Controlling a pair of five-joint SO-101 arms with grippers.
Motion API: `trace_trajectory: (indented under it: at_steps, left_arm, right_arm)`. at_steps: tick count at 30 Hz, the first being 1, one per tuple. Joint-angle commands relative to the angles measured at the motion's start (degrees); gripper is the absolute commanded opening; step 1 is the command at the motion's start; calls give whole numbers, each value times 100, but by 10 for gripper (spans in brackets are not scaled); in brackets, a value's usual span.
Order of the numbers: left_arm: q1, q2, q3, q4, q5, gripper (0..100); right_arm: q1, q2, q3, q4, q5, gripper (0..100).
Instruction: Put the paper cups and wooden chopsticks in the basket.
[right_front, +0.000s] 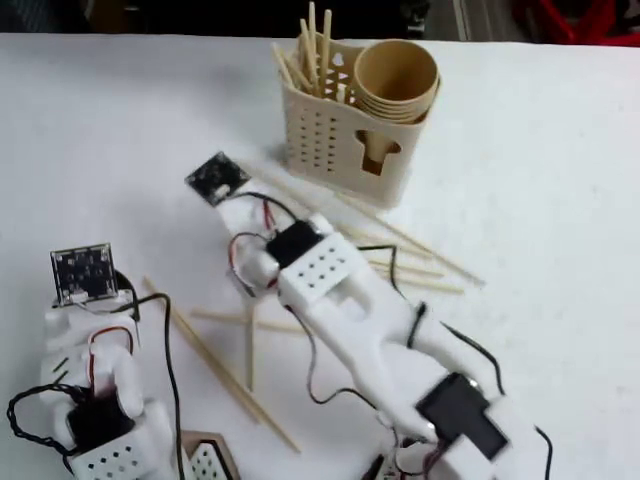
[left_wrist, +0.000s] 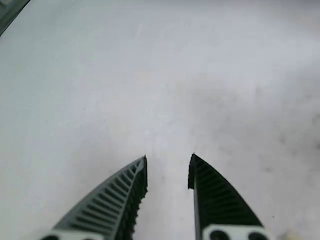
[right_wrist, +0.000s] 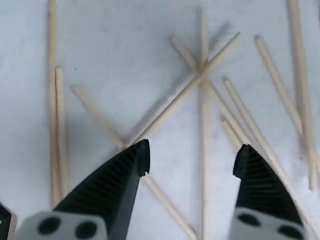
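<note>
Right wrist view looks down between the fingers of the right gripper (right_wrist: 194, 147), which are spread wide and released, with nothing clamped. Loose wooden chopsticks (right_wrist: 200, 70) lie scattered flat on the white table (right_wrist: 125, 40) beneath and beyond the fingertips. One long chopstick (right_wrist: 204, 130) runs lengthwise through the gap between the two fingers. A slanted chopstick (right_wrist: 180, 95) crosses it beyond the fingertips and ends just beside the tip of one finger (right_wrist: 120, 185). A third chopstick (right_wrist: 95, 112) passes under that same finger and shows again inside the gap. Outside that finger, a pair of chopsticks (right_wrist: 52, 110) lies side by side. Past the other finger (right_wrist: 260, 185), several more sticks (right_wrist: 280, 80) fan outward.

Left wrist view shows the left gripper (left_wrist: 169, 156) with its fingers parted, released and grasping nothing. Bare table lies under and ahead of the fingertips.

High view shows the basket (right_front: 345, 150) standing upright, well ahead of both arms. A stack of paper cups (right_front: 397, 75) sits in one compartment, and a bunch of chopsticks (right_front: 315, 45) stands in the compartment beside it. More loose sticks lie on the table near the basket, and a long stick (right_front: 220, 364) lies between the two arms.
</note>
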Motion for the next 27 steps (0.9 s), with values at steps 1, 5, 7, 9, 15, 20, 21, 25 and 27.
trace_trajectory:
  at_steps: [1,5,7,9,15,20,21,25,27]
  left_arm:
    - [-4,-66,-35,-35,-62,151]
    - [-4,-66,-35,-35,-62,151]
    - [-4,-66,-35,-35,-62,151]
    - [-4,-66,-35,-35,-62,151]
    - [-4,-66,-35,-35,-62,151]
    - [-4,-66,-35,-35,-62,151]
    - [-4,-66,-35,-35,-62,151]
    - [-4,-66,-26,-35,-62,151]
    - [-4,-66,-26,-35,-62,151]
  right_arm:
    - [-224,681,-519,-136,-167,299]
    - [-198,1464,-1046,-127,-149,300]
    - [-207,1780,-1231,-127,-123,299]
    - [-207,2053,-1380,-127,-123,298]
    - [-66,2554,-1565,-119,-123,279]
    - [171,2571,-1565,-119,-105,126]
    - [207,2580,-1565,-119,-9,111]
    - [330,2589,-1565,4,448,74]
    - [400,2571,-1565,48,475,36]
